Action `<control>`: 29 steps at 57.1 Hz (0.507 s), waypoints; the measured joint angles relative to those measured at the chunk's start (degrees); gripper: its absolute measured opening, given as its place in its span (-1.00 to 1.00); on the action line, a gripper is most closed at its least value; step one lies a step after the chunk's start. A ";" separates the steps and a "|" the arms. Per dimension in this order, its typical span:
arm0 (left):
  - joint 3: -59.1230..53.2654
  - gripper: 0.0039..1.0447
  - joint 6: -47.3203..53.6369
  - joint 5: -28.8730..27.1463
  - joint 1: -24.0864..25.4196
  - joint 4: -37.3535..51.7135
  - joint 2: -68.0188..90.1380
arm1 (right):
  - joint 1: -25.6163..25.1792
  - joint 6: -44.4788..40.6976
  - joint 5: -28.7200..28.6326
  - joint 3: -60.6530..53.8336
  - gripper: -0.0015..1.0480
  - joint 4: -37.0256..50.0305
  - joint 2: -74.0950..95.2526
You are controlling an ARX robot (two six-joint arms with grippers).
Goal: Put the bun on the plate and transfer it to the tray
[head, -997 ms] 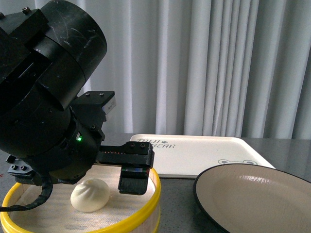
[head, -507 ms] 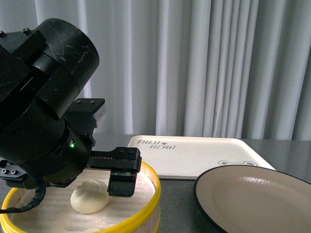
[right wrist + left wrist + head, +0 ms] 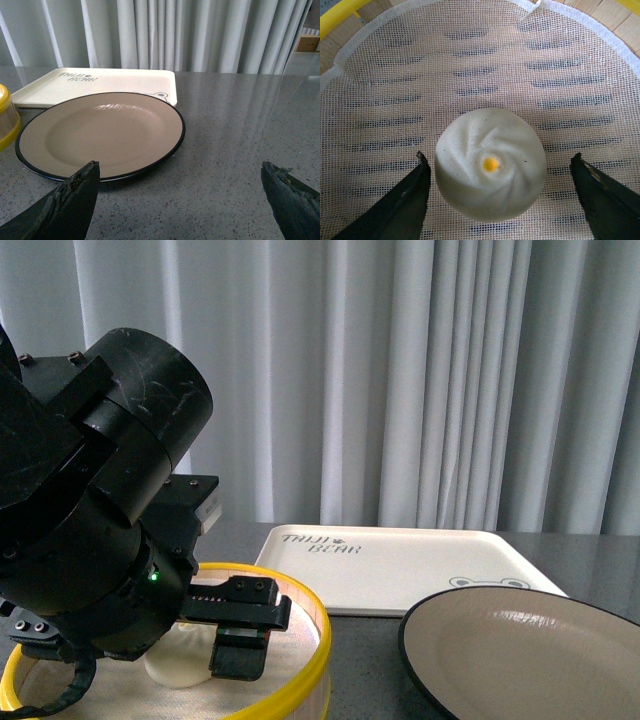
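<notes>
The bun (image 3: 490,165), cream-white with a swirled top and a yellow dot, lies on the mesh liner of the steamer basket. My left gripper (image 3: 499,157) is open, with one jaw on each side of the bun; one jaw stands close to it, the other further off. In the front view the bun (image 3: 178,668) is partly hidden behind the left arm and one finger (image 3: 238,652). The plate (image 3: 530,640) lies empty at the right, in front of the tray (image 3: 400,560). My right gripper (image 3: 179,163) is open and empty, low over the table by the plate (image 3: 100,135).
The yellow-rimmed steamer basket (image 3: 300,660) stands at the left front, and its rim shows in the left wrist view (image 3: 340,12). The tray (image 3: 100,80) lies behind the plate. Grey curtains hang at the back. The table is a grey speckled stone surface (image 3: 240,125).
My left arm has come down and to the left into the basket. Its finger now stands low beside the bun and hides more of it. The plate and tray have not moved.
</notes>
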 joint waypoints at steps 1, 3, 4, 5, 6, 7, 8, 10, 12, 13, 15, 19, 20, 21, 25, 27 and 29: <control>-0.02 0.46 0.00 0.04 0.04 0.02 -0.04 | 0.00 0.00 0.00 0.00 0.83 0.00 0.00; -0.15 0.36 0.00 0.07 0.15 0.13 -0.11 | 0.00 0.00 0.00 0.00 0.83 0.00 0.00; -0.26 0.29 0.00 0.09 0.22 0.24 -0.22 | 0.00 0.00 0.00 0.00 0.83 0.00 0.00; -0.31 0.26 0.00 0.11 0.26 0.31 -0.26 | 0.00 0.00 0.00 0.00 0.83 0.00 0.00; -0.42 0.19 0.00 0.22 0.31 0.44 -0.39 | 0.00 0.00 0.00 0.00 0.83 0.00 0.00; -0.46 0.15 0.00 0.26 0.33 0.55 -0.46 | 0.00 0.00 0.00 0.00 0.83 0.00 0.00; -0.63 0.09 0.00 0.42 0.42 0.85 -0.66 | 0.00 0.00 0.00 0.00 0.83 0.00 0.00; -0.81 -0.01 0.04 0.35 0.52 1.18 -1.01 | 0.00 0.00 0.00 0.00 0.83 0.00 0.00; -0.96 -0.11 0.13 0.42 0.59 1.29 -1.44 | 0.00 0.00 0.00 0.00 0.83 0.00 0.00; -1.01 -0.14 0.15 0.44 0.61 1.33 -1.60 | 0.00 0.00 0.00 0.00 0.83 0.00 0.00; -1.14 -0.24 0.13 1.16 0.68 1.46 -2.12 | 0.00 0.00 0.00 0.00 0.83 0.00 0.00; -1.46 -0.43 0.15 1.62 0.76 2.16 -3.08 | 0.00 0.00 0.00 0.00 0.83 0.00 0.00; -1.60 -0.49 0.22 1.60 0.79 2.49 -3.34 | 0.00 0.00 0.00 0.00 0.83 0.00 0.00; -1.68 -0.53 0.24 1.60 0.79 2.67 -3.50 | 0.00 0.00 0.00 0.00 0.83 0.00 0.00; -2.19 -0.71 0.52 1.62 0.76 4.02 -4.31 | 0.00 0.00 0.00 0.00 0.83 0.00 0.00; -2.43 -0.79 1.05 1.64 0.66 5.07 -4.63 | 0.00 0.00 0.00 0.00 0.83 0.00 0.00; -2.62 -0.86 1.60 1.86 0.57 6.14 -5.03 | 0.00 0.00 0.00 0.00 0.83 0.00 0.00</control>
